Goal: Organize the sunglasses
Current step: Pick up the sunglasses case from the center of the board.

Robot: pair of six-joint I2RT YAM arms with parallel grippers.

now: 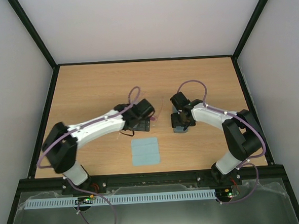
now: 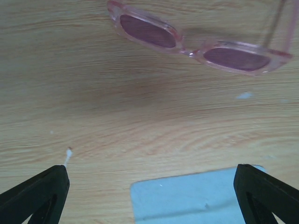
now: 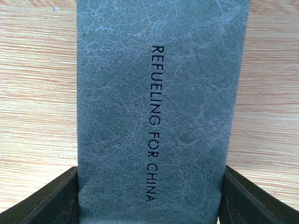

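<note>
The sunglasses (image 2: 147, 31), pink-framed with pink lenses, lie on the wooden table (image 2: 93, 102) at the top of the left wrist view; from above only a magenta bit (image 1: 155, 120) shows past the left gripper (image 1: 142, 125). That left gripper (image 2: 150, 179) hangs open over bare wood and the corner of the cloth, short of the glasses, holding nothing. The blue-grey case (image 3: 159, 93), printed "REFUELING FOR CHINA", lies flat between the right gripper's (image 3: 149, 186) fingers (image 3: 56, 196), which press on both its long sides. From above, the case (image 1: 181, 129) pokes out under the right gripper (image 1: 183, 121).
A light blue square cloth (image 1: 145, 151) lies flat near the front edge, between the two arms; its corner (image 2: 187, 198) shows between the left fingers. A black frame (image 1: 146, 60) borders the table.
</note>
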